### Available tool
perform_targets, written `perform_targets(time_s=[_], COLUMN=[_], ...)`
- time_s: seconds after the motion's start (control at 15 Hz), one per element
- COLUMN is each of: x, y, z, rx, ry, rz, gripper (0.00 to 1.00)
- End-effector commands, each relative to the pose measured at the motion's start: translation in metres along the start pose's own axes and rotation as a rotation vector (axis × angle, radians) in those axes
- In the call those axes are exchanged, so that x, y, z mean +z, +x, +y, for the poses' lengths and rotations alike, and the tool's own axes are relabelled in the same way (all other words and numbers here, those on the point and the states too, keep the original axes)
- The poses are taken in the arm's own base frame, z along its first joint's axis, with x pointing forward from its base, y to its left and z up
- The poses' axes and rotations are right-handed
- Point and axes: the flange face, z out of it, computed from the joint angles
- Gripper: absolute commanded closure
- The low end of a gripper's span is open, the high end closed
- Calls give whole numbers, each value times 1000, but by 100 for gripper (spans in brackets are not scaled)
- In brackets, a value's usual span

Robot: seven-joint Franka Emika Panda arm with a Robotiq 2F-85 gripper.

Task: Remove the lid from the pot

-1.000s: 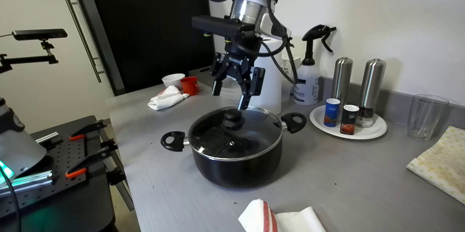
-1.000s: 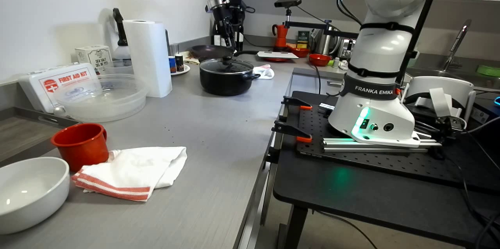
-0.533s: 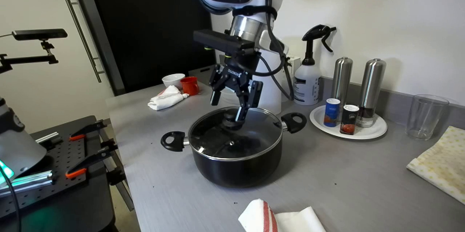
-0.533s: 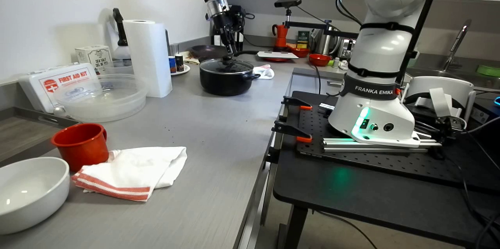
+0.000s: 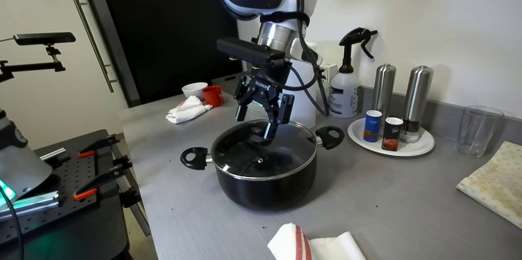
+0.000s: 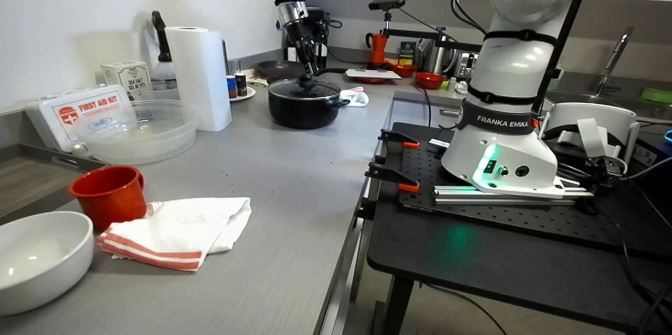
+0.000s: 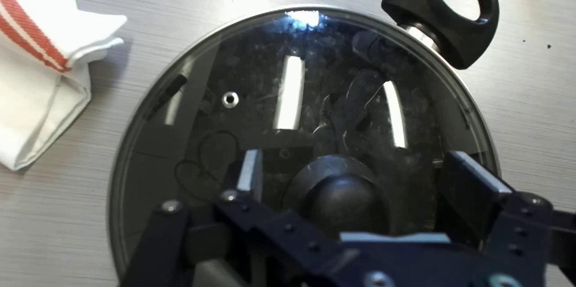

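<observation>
Lid sits on the pot; hand spread wide around the knob, holding nothing; gripping and lifting seemingly remain.

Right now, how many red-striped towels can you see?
2: one striped towel beside the red mug, and another striped towel lying near the pot. More could be hidden behind other things.

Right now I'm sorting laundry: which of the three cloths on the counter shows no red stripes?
The yellow-dotted cloth, beside the clear glass. The white towel by the red mug and the other towel near the pot show red stripes.
</observation>
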Motion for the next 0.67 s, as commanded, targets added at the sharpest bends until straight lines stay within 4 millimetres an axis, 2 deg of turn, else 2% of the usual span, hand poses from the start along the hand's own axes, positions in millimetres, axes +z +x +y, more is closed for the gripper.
perform_targets(time_s=[0.0,0.6], x=[3,7], y=[2,6], z=[0,3], rx=[-9,-12], ry=[-22,-34], rz=[-1,19], gripper=[0,0])
